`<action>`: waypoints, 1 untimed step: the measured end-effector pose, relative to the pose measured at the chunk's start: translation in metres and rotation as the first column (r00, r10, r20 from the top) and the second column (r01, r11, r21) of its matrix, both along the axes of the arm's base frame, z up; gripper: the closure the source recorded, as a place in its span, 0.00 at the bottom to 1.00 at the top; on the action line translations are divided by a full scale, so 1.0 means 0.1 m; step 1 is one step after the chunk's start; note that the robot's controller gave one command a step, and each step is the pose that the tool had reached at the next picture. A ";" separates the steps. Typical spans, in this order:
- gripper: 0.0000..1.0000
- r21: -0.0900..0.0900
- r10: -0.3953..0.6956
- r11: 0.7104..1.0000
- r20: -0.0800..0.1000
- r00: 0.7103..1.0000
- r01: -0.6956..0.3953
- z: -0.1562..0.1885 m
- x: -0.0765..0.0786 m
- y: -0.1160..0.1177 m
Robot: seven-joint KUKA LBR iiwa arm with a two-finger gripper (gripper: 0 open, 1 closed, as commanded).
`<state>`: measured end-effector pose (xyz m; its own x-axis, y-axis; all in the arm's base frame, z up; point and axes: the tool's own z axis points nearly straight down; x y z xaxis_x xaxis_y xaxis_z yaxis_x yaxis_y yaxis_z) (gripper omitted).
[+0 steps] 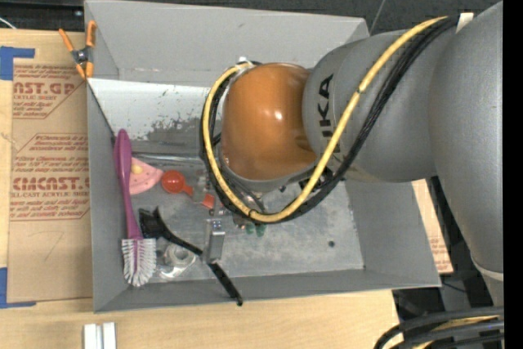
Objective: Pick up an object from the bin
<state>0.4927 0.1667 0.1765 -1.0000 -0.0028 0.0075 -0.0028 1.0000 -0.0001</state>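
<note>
Grey metal bin (327, 245) sat under the arm's orange cover, gripper (216, 245) hung low near the bin's lower edge, open or closed could not be told, thin black stick (226, 284) lay just beside it, purple brush (125, 176) lay along the left edge, red piece (172, 181) nearby.

Bin floor (315, 251) bare at right; purple brush (125, 184) lines left wall

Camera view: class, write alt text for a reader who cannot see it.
A grey robot arm with an orange wrist cover reaches from the right into a grey metal bin. On the bin's left lie a purple-handled brush with white bristles, a pink thing and a small red thing.
</note>
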 end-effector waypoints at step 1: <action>0.00 0.001 -0.002 1.000 0.008 1.000 0.002 0.04 0.02 -0.01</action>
